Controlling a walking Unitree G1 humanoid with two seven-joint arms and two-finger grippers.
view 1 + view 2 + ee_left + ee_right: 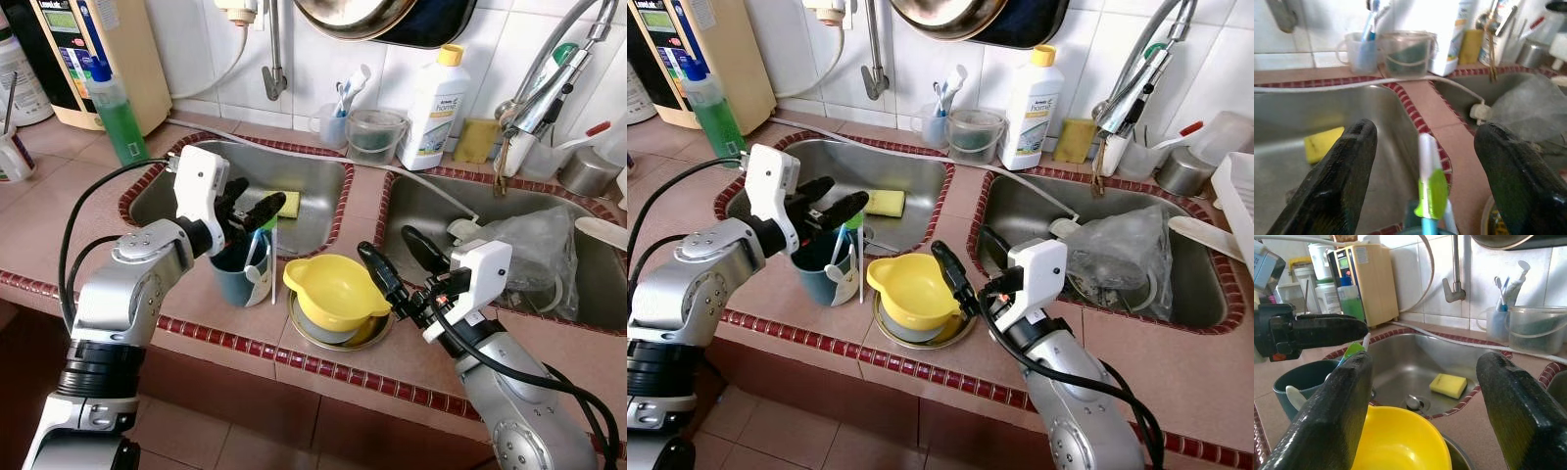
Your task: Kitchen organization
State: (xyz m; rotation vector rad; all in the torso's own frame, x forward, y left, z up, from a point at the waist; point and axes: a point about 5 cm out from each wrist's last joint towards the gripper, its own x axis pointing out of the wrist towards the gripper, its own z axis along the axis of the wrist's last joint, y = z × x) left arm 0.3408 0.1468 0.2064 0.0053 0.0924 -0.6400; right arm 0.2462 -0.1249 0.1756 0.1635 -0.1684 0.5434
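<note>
Left gripper [247,209]: hovers over the teal cup [238,274], fingers spread wide and holding nothing; in the left wrist view the green-and-white toothbrush [1427,188] stands upright between them, so this looks like a line-up for pinching the handle.

Teal cup: stands on the tiled counter [225,323] just outside the front edge of the left sink [313,211], with a white spoon [837,271] and the toothbrush leaning in it; probably a catch-all to be sorted.

Right gripper [399,262]: well above the counter strip between the two sinks, fingers well apart and empty, pointing level over the yellow bowl [336,290] toward the left sink; one fingertip is close to the bowl's rim.

Yellow bowl: nested on a metal plate [372,333] near the counter's front edge, just beside the cup.

Yellow sponge [1448,385]: lies on the left sink's floor near the drain, apart from both grippers.

Right sink [411,211]: holds a crumpled clear plastic bag [529,250] over dishes.

Step in hand, as I judge: lifting the toothbrush out of the cup.

Risk: the cup could tip if the brush drags.
</note>
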